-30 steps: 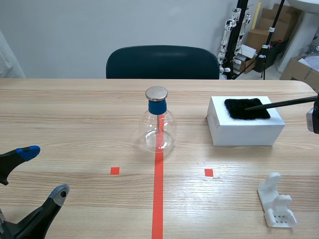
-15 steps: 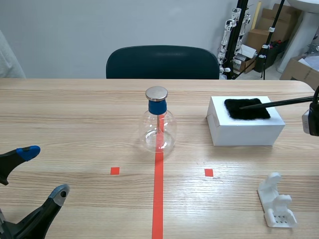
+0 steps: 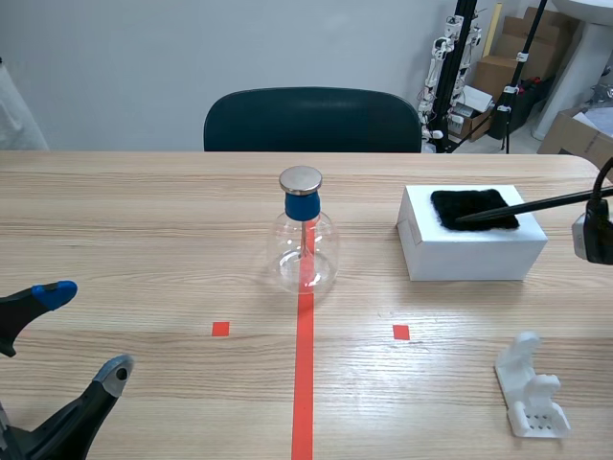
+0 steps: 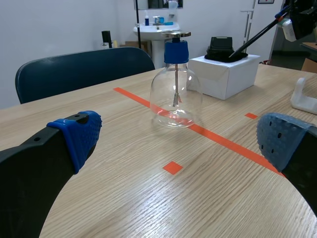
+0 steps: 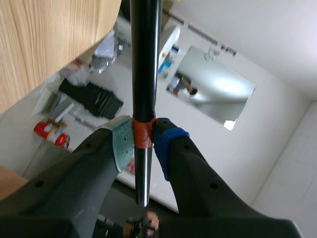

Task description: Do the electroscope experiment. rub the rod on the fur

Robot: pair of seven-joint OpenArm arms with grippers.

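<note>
Right fingers [image 5: 121, 144] pinch the black rod [image 3: 522, 204], its tip on the fur [image 3: 474, 208] atop the white box [image 3: 469, 254]; left fingers [image 4: 74, 136] stand spread. Pressing hard could drag the fur off.

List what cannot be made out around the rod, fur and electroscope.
Scene view: the picture's edge cuts off the right gripper; its jaws are unseen there.
Right wrist view: the rod leaves frame before reaching the fur.
Scene view: leaves inside the electroscope are too small.
</note>
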